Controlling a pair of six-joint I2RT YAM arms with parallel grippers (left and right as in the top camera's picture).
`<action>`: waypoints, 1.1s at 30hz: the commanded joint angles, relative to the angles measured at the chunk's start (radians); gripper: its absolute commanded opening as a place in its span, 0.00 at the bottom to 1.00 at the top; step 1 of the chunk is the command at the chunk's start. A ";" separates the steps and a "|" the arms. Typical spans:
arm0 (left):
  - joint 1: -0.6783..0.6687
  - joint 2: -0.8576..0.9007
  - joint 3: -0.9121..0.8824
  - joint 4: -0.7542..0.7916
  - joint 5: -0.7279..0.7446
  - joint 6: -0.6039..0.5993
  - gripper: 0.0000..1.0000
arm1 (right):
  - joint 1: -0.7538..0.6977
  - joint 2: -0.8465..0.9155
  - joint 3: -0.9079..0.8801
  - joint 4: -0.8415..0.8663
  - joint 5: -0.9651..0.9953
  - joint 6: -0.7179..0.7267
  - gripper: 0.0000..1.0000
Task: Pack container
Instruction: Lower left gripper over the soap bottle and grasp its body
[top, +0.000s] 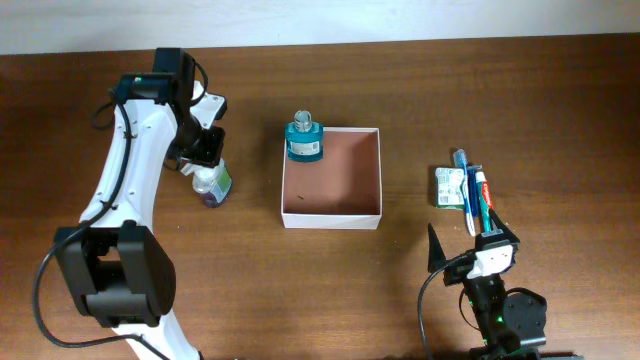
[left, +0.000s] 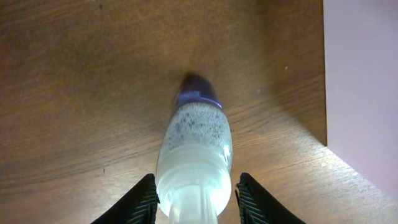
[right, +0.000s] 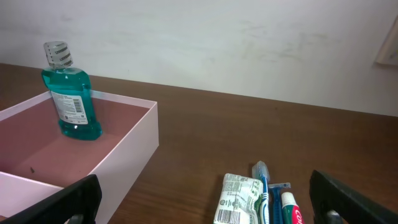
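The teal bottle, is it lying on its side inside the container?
No, the teal bottle stands upright on the floor of the container, near a corner.

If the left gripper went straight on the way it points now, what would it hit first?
The clear bottle: it stands right ahead of the left gripper, its pale top between the fingers. The palm would likely meet that top before the fingertips reach the table; depth is unclear.
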 joint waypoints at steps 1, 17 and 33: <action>0.005 0.011 -0.010 -0.017 -0.038 -0.006 0.43 | -0.008 -0.007 -0.005 -0.005 -0.002 0.004 0.98; 0.005 0.011 -0.010 -0.042 -0.072 -0.006 0.43 | -0.008 -0.007 -0.005 -0.005 -0.002 0.004 0.98; 0.005 0.011 -0.010 -0.026 -0.068 -0.007 0.37 | -0.008 -0.007 -0.005 -0.005 -0.002 0.004 0.98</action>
